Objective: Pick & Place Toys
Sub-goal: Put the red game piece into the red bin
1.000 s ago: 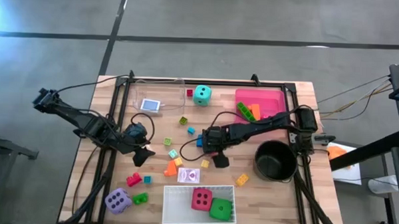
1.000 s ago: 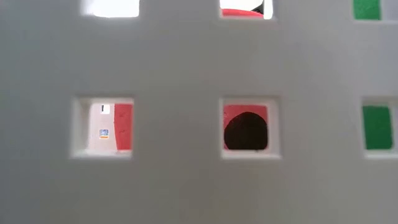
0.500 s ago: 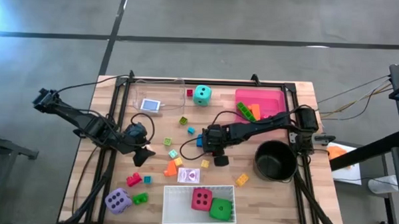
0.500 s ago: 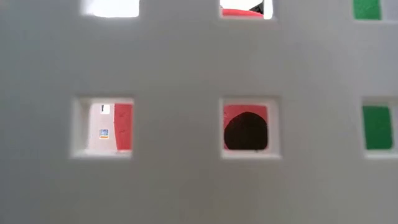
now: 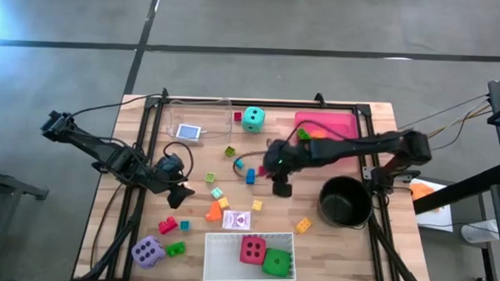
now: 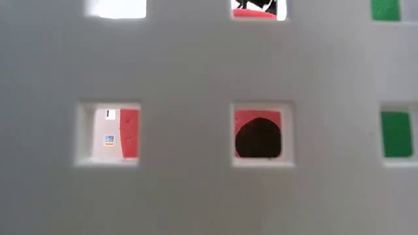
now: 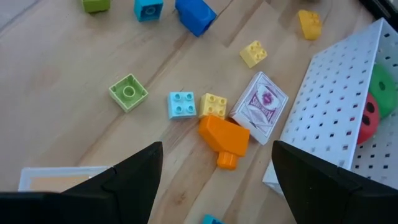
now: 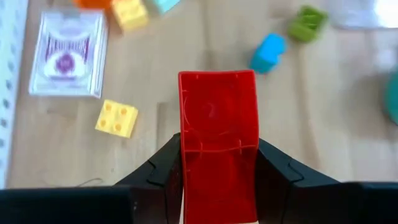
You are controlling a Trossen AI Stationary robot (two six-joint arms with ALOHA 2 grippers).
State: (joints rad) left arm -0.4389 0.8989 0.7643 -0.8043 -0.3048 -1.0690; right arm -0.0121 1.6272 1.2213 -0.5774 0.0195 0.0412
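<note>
white tray [image 5: 221,256]: red die [image 5: 252,249], green die [image 5: 276,261] inside | pink tray [image 5: 338,123] beyond black pot [image 5: 344,202]: green, orange blocks | right gripper [image 8: 217,186] left of pot, clamped on red block [image 8: 217,140] | left gripper [image 7: 214,180] spread, empty

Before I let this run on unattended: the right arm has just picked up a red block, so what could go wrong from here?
The right gripper pinches a good half of the red block, with only the far part standing clear of the jaws, so it could twist or slip. Loose pieces lie beneath, such as the blue block and the yellow block; a low pass could scatter them. The black pot stands near the arm's sweep.
</note>
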